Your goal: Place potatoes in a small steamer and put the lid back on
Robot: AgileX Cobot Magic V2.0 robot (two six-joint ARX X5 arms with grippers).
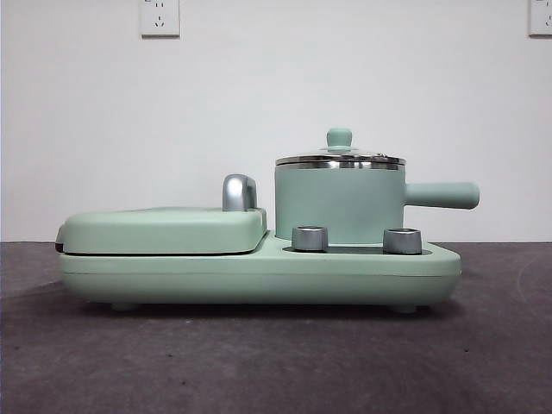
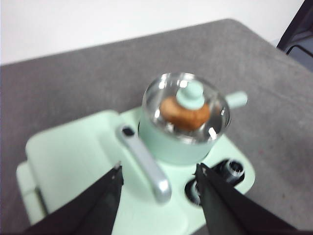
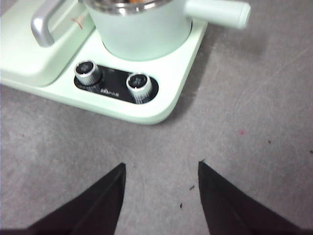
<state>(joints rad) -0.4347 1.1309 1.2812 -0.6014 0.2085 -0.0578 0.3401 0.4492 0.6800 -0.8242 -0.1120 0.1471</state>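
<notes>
The mint-green small steamer (image 1: pixel 339 205) stands on the right half of the cooker base, its straight handle (image 1: pixel 442 195) pointing right. The glass lid (image 1: pixel 340 158) with its green knob sits on the steel rim. Through the lid (image 2: pixel 186 106) the orange-brown potato (image 2: pixel 183 113) shows inside the steamer (image 2: pixel 171 144). My left gripper (image 2: pixel 159 174) is open, raised above the griddle side and apart from the pot. My right gripper (image 3: pixel 161 166) is open over bare table in front of the steamer (image 3: pixel 139 32). Neither gripper shows in the front view.
The flat griddle cover (image 1: pixel 164 228) with a silver handle (image 1: pixel 239 192) fills the base's left half. Two steel dials (image 1: pixel 310 238) (image 1: pixel 402 241) stand at the base's front right. The grey table (image 1: pixel 276 362) spreads around, with a white wall behind.
</notes>
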